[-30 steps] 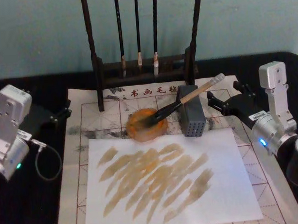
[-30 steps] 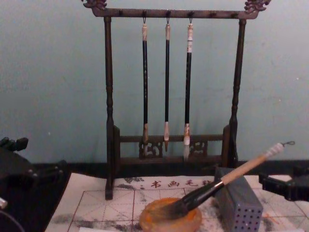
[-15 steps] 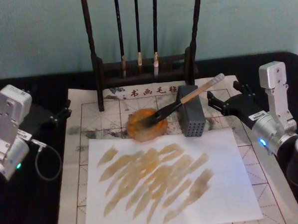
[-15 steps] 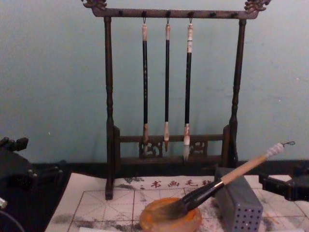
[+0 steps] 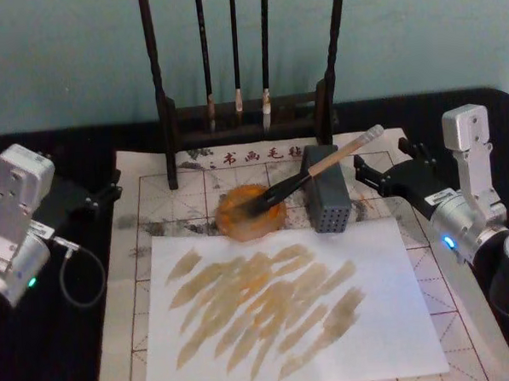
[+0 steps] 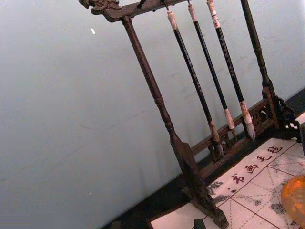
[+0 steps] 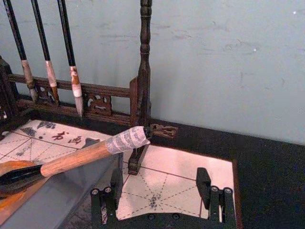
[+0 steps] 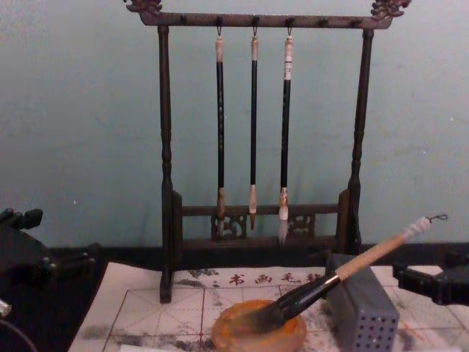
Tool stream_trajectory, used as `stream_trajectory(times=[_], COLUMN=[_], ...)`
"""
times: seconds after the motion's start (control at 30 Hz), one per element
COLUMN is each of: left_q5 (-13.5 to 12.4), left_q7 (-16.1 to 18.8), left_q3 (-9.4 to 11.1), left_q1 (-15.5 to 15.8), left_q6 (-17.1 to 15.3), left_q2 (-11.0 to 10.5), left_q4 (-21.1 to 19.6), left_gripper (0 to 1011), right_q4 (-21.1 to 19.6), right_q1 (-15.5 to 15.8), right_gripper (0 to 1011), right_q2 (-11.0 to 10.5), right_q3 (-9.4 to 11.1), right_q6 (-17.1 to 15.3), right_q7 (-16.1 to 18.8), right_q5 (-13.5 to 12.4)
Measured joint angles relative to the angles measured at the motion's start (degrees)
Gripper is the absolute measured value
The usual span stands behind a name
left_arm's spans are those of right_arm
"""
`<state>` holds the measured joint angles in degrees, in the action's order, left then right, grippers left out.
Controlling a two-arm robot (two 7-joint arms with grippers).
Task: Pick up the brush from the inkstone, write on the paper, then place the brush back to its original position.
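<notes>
On the inkstone we see the brush at rest beside streaked paper, right gripper spread empty, so writing looks done.

Red brush-style characters run in a row along the far edge of the off-white, red-gridded, ink-smudged paper, just in front of the dark wooden brush rack; they look like 书画毛毡, the last ones unclear.
</notes>
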<state>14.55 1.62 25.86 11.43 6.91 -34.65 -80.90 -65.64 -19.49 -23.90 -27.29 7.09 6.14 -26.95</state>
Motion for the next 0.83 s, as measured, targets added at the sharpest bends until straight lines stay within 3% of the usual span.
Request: stream_trajectory(times=[0.83], left_q5=[0.00], left_q7=[0.00], left_q3=[0.00], left_q1=[0.00], left_q6=[0.00], left_q2=[0.00], left_q4=[0.00], left_gripper=[1001], right_q4=[0.00], right_q1=[0.00], right_gripper=[1000], right_q2=[0.00], right_q3=[0.00], right_q6=[0.00], right_q7=[0.00], right_q5=[0.00])
